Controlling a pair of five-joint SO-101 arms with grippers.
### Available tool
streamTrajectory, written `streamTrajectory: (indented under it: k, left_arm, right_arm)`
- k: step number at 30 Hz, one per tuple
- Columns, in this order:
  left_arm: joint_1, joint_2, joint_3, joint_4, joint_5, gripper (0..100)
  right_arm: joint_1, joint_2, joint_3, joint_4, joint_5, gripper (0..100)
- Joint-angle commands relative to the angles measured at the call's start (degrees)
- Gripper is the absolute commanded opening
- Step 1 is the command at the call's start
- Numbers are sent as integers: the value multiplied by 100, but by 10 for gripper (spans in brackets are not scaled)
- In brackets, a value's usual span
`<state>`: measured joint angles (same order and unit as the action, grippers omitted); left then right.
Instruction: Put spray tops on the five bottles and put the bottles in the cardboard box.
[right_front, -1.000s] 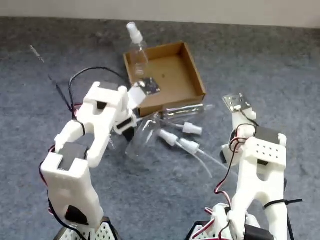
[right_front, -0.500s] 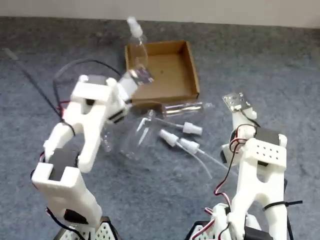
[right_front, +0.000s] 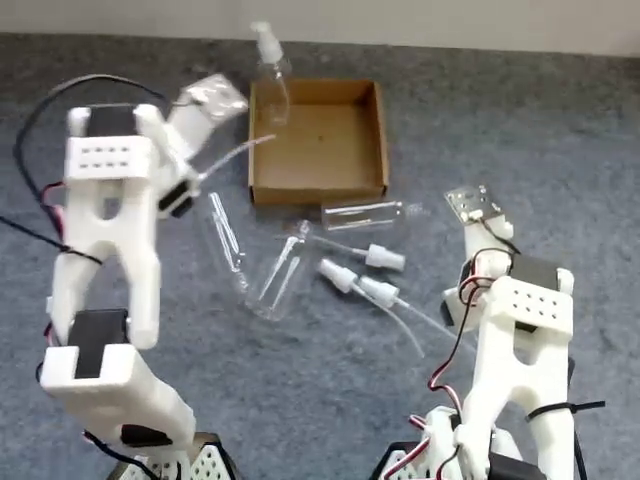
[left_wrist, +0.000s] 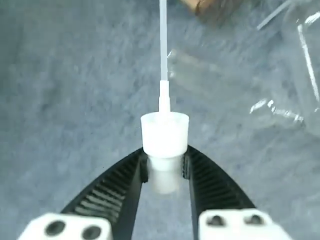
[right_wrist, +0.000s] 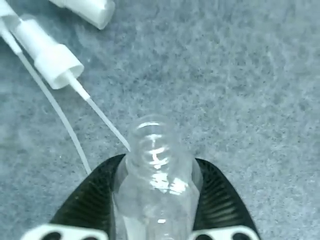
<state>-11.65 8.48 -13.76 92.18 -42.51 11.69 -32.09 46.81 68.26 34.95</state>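
while left gripper (left_wrist: 165, 162) grasps a spray top (left_wrist: 164, 132), right gripper (right_wrist: 159, 166) clamps a bottle (right_wrist: 156, 192).

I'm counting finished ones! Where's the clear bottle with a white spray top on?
High view: the clear plastic bottle with its white spray top stands upright at the brown cardboard box's far left corner; whether inside it, I cannot tell.
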Motion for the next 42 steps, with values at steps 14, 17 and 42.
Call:
streamTrajectory:
  k: [14,17,42]
  left_arm:
    - [-1991,-268,2088,-1556,4607,35]
    - [-1666,-268,2844,-1934,6066,35]
    - [-1560,-769,2035,-1011,-1978,308]
  right_arm:
    - [-48,-180,-48,-22,-387,4]
    - [-48,-180,-48,-13,-387,4]
    - [-48,-163,-48,-22,-343,4]
